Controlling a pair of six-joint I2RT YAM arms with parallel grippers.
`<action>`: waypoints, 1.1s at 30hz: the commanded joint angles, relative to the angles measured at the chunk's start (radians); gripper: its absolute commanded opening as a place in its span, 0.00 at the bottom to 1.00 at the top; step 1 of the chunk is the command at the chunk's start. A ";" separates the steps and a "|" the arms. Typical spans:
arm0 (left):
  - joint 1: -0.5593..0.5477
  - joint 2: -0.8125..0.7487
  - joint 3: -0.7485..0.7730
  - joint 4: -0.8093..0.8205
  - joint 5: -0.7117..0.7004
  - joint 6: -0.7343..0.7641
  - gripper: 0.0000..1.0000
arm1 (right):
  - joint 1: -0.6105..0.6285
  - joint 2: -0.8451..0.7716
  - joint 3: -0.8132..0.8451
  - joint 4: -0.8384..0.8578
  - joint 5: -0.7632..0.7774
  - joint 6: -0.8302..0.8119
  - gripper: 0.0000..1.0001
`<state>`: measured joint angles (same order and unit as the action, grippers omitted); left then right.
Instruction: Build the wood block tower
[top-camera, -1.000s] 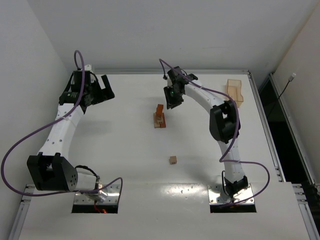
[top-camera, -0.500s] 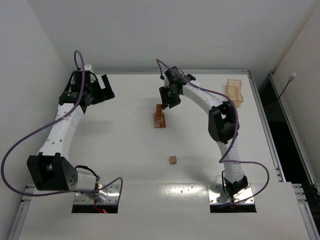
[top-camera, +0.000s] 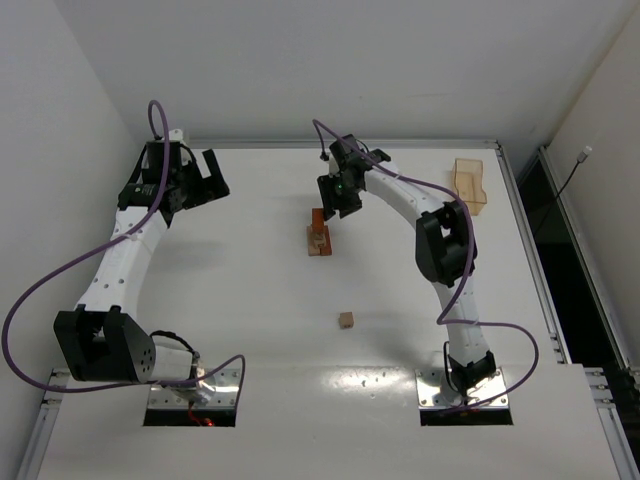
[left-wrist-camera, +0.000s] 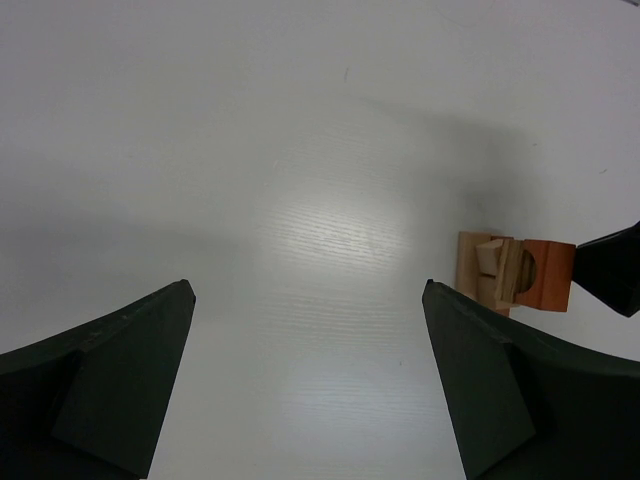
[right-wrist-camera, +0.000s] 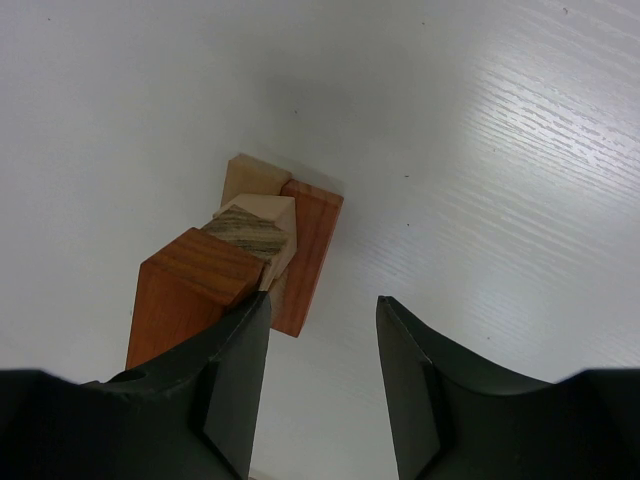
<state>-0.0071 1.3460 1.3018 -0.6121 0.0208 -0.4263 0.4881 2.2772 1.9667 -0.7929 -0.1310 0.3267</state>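
The tower, where did it stand?

Around the middle of the white desk, toward the far side. It was between the two arms but closer to the right one. It was a narrow stack, with tan pieces and a reddish bar low down, a pale grained piece above them, and a reddish-brown block on top.

And the right claw?

It hung right at the tower. In its wrist view the jaws stood apart by a moderate gap, with only bare desk between them. The finger on the left of that view lay against the edge of the reddish-brown block, but I could not tell whether it actually touched the wood. The claw had hold of nothing.

What of the left claw?

It was spread wide and empty, well to the left of the tower, near the far left corner of the desk. Its camera saw the tower side-on at the right of the frame, with the dark tip of the right claw just beside the reddish-brown block.

Any other pieces about?

One loose wood block, small and tan, lay alone on the desk nearer the arm bases, well apart from the tower. A shallow light-wood tray sat at the far right edge.
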 joint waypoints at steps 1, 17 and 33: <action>0.009 -0.019 0.001 0.028 0.017 0.000 0.97 | 0.007 -0.013 0.024 0.024 -0.004 0.015 0.44; 0.009 -0.011 -0.019 0.028 0.007 -0.019 0.99 | -0.036 -0.205 -0.156 0.015 0.082 -0.094 0.42; 0.009 -0.005 -0.085 -0.012 0.143 0.106 0.99 | 0.038 -0.757 -0.782 -0.078 -0.383 -0.981 0.63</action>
<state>-0.0067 1.3415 1.2064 -0.6178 0.1242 -0.3542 0.4931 1.5723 1.2259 -0.8604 -0.4049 -0.4282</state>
